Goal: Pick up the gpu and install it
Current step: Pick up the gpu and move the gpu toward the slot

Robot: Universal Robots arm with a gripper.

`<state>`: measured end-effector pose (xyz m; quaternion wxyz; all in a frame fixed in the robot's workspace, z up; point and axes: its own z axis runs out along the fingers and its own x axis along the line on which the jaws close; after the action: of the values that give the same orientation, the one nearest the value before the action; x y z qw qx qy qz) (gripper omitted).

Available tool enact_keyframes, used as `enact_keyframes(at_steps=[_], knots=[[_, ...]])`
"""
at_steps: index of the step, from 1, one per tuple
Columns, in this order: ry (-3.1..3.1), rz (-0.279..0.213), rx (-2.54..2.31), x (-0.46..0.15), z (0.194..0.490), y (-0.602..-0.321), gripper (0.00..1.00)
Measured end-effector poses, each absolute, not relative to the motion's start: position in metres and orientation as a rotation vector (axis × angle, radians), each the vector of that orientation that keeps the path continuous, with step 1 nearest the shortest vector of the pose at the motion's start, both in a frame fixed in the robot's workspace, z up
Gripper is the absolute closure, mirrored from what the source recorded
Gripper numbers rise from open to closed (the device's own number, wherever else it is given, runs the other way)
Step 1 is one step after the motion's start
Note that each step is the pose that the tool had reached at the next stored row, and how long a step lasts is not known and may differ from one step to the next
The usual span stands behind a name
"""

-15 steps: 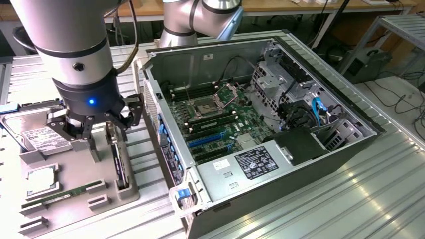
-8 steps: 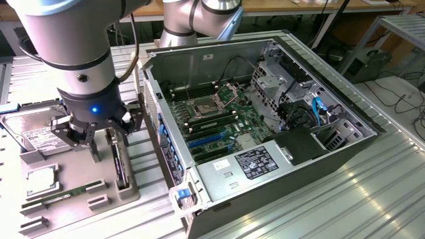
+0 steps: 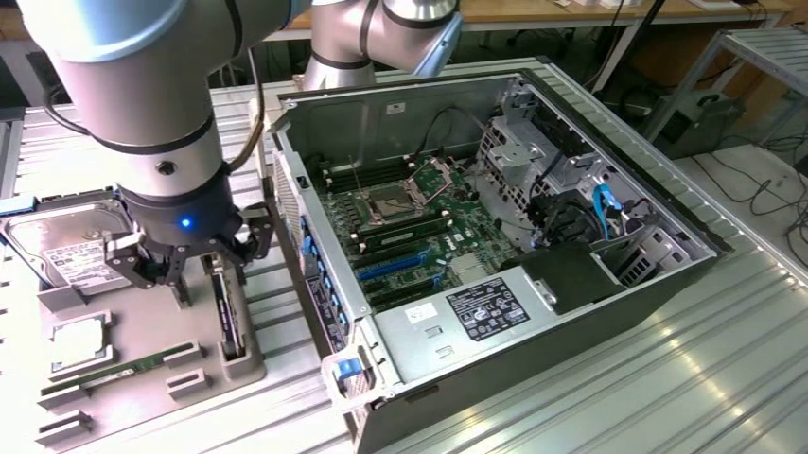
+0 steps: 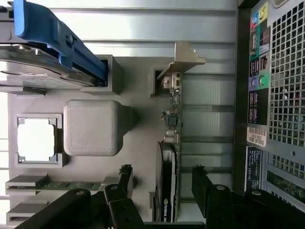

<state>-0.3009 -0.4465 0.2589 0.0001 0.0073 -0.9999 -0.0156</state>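
The arm hides part of the grey tray (image 3: 149, 320) in the exterior view, and in the wrist view the gpu (image 4: 170, 119) is cut off at the end away from its bracket (image 4: 185, 58). The tray holds four parts: one gpu standing on edge in its slot, one hard drive (image 4: 38, 64), one processor (image 4: 35, 139) and one RAM stick (image 4: 55, 184). The gripper (image 4: 162, 171) hangs over the card, jaws spread wide, one finger (image 4: 204, 183) on each side with a gap, holding nothing. One open computer case (image 3: 505, 255) lies just beside the tray, its motherboard (image 3: 417, 227) showing.
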Motion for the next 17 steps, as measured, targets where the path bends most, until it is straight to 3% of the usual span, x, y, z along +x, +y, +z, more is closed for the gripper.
enact_keyframes(at_steps=[17], knots=[[-3.129,-0.049,0.023,-0.297,0.226,-0.447,0.38]])
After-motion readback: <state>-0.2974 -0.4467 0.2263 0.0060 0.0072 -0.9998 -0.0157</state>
